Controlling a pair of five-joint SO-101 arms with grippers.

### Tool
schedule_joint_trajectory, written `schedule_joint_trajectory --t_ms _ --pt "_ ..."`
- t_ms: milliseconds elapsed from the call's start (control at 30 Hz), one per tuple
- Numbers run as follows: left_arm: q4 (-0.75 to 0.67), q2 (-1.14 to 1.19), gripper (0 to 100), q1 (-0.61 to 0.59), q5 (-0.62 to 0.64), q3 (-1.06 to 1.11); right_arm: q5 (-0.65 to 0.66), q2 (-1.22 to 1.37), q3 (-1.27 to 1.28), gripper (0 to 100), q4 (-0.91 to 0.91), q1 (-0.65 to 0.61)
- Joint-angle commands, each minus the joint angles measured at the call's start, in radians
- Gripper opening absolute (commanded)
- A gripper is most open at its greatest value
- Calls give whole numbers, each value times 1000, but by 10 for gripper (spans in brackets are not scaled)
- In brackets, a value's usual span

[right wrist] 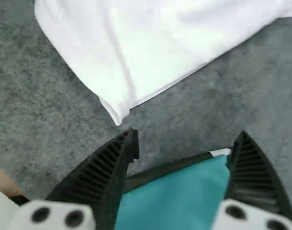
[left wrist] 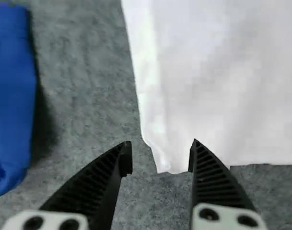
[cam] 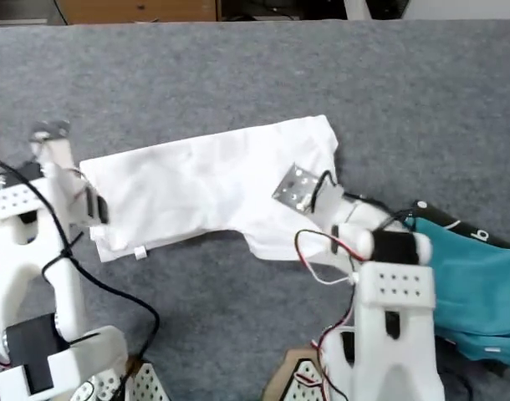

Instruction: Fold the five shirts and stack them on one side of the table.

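Corners for the fold, we reckon: left fingers point(left wrist: 107, 172) spread empty astride one corner of the white shirt point(cam: 213, 188), right fingers point(right wrist: 107, 163) wide, empty, near another.

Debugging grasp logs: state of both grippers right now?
Left gripper: open, corner of the white shirt between its jaws, not gripped.
Right gripper: open, empty, above the teal shirt.

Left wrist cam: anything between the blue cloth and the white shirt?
No, just bare grey felt tabletop between the blue cloth and the white fabric shirt, seen in the left wrist view. The open left gripper frames the shirt's corner.
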Motion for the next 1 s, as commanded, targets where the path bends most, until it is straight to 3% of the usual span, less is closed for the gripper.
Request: schedule_joint_trajectory --t_ms 0,67,200,500,633,800,967 --pt "25 -4 99 -40 120 -166 5 -67 -163 230 84 12" --pt "18 2 12 -35 206 -224 -17 -58 -222 143 86 5" --pt "-26 33 29 28 384 -264 -89 44 -266 5 -29 -41" --pt "-331 311 19 138 566 -278 -287 582 -421 23 -476 -159" --pt "-376 444 19 155 601 -331 -376 880 -565 23 -660 -159" --pt "-367 567 19 144 600 -428 -465 1225 -803 23 -683 -147" --pt "-328 670 19 146 597 -512 -473 1469 -1023 23 -655 -96"
